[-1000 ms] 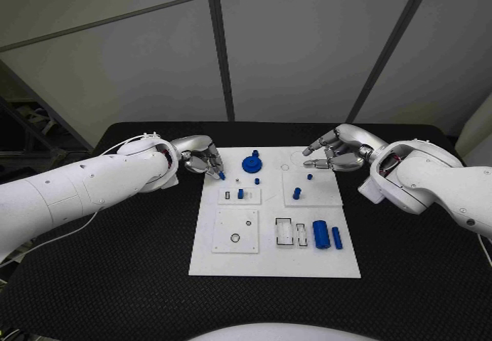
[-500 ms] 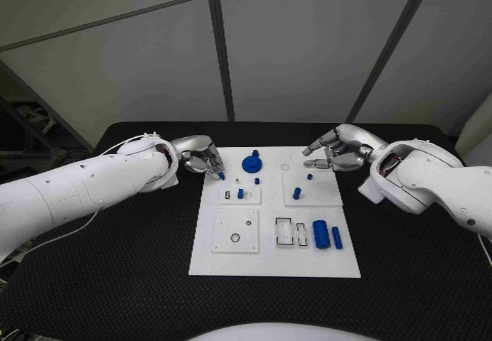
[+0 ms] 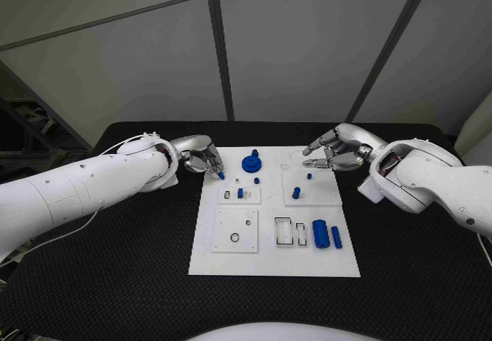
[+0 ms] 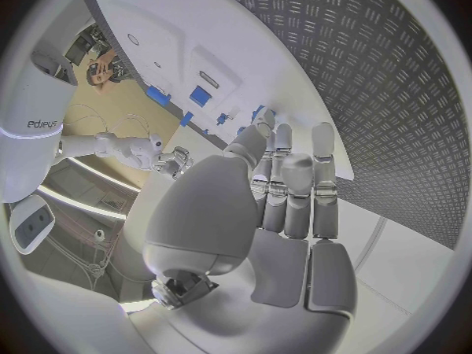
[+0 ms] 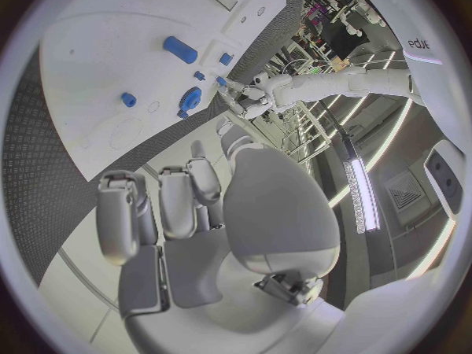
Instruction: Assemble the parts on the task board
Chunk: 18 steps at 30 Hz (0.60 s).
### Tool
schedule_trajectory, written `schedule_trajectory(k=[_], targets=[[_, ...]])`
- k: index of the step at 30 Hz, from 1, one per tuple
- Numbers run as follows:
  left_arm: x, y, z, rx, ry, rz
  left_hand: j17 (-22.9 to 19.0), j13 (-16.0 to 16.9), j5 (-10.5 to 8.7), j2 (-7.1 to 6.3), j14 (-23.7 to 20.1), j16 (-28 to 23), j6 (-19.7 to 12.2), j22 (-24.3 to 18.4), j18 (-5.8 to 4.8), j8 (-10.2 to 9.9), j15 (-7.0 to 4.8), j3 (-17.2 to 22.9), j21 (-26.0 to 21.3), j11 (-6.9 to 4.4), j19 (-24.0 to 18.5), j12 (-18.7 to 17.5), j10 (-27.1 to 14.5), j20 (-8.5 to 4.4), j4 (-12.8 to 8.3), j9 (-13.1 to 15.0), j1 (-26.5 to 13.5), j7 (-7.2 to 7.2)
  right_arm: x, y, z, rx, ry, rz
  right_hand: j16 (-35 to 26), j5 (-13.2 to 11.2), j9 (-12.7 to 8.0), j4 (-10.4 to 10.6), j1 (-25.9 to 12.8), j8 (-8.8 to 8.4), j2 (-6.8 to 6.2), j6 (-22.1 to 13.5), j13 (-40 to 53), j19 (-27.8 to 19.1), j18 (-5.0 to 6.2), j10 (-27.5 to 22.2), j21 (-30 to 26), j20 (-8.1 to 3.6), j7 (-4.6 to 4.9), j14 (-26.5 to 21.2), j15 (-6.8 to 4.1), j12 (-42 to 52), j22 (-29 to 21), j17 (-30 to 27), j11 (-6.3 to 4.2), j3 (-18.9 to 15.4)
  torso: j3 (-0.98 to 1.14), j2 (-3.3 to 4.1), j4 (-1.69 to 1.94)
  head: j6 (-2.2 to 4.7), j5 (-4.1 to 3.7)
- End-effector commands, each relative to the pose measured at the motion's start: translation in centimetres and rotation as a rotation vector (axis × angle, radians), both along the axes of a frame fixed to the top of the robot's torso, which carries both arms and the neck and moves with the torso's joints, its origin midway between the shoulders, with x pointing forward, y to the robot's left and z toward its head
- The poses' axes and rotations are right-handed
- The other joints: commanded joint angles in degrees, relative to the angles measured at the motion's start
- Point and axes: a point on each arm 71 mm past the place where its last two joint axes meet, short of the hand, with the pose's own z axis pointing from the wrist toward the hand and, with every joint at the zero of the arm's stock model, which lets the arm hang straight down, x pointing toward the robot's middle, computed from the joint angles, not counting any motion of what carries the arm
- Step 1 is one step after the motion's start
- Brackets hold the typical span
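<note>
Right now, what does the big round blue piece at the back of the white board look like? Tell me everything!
The big round blue piece is a dark blue disc that looks like plastic, with a low raised round hub on top. It sits on the far part of the task board, between the two hands and apart from both. Nothing holds it. The left hand is off to one side of it, with a small blue part at its fingertips. The right wrist view shows the disc too.

A black table (image 3: 113,241) with a fine textured surface stretches beneath the scene; in the wrist views this surface shows a raised tread pattern. Behind the table stand pale grey wall panels (image 3: 297,60), divided by dark vertical strips (image 3: 222,60).
</note>
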Motion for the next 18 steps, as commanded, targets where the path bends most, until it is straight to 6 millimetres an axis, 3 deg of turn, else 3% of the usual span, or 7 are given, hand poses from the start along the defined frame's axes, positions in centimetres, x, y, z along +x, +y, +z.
schedule_trajectory(k=[1,18], targets=[[0.09,-0.03,0.03,0.005,0.003,0.006,0.06,0.06,0.19,0.47,0.25,0.22,0.07,0.05,0.07,0.23,0.15,0.08,-0.35,-0.08,0.17,-0.3,0.35,0.4,-0.36,-0.01,0.33,0.04,-0.04,0.11,0.16,0.003,-0.007,0.009,-0.4,0.09,0.07,0.35,-0.25,0.16,0.49,0.24,-0.04,2.85,0.47,0.03,-0.19,-0.29,0.06,1.73,-0.16,0.15,10.13,-0.08,-0.09,0.13,0.01,0.0,0.0,-0.01,0.0],[0.35,-0.05,-0.01,0.01,-0.003,0.029,0.7,0.53,0.33,1.21,0.75,0.76,1.02,0.32,0.15,0.51,0.02,0.6,-0.19,-0.22,0.53,-0.08,0.96,0.35,-1.09,0.11,1.0,0.06,-0.04,0.14,0.15,0.003,-0.006,0.01,-0.4,0.09,0.07,0.35,-0.25,0.16,0.49,0.24,-0.04,2.85,0.47,0.03,-0.19,-0.29,0.06,1.73,-0.16,0.15,10.13,-0.08,-0.09,0.13,0.0,0.0,0.0,-0.16,-0.03]])
